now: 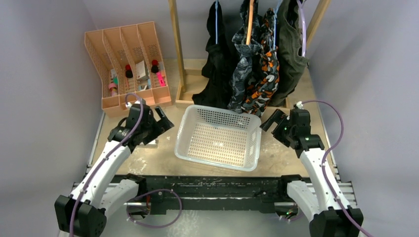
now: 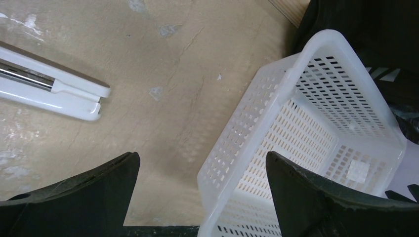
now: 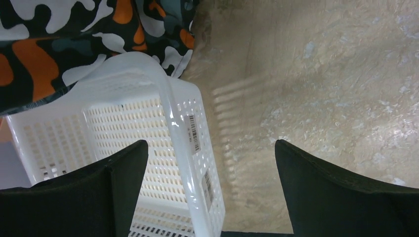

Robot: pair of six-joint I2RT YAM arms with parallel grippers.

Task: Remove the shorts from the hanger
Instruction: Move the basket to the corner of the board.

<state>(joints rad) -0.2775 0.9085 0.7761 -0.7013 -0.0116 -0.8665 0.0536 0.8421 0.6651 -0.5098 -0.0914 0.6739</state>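
Four shorts hang on hangers from a wooden rack at the back: black, blue-grey patterned, orange-white-black camouflage and olive green. Their hems reach down to the far rim of a white perforated basket. My left gripper stands open beside the basket's left wall, in front and to the left of the shorts, holding nothing. My right gripper is open by the basket's right wall, also with nothing in it. The right wrist view shows the camouflage shorts over the basket rim; the left wrist view shows the black shorts behind the basket.
An orange slotted organiser with small items stands at the back left. The rack's wooden post rises between it and the shorts. A white bar lies on the table left of my left gripper. Grey walls close in both sides.
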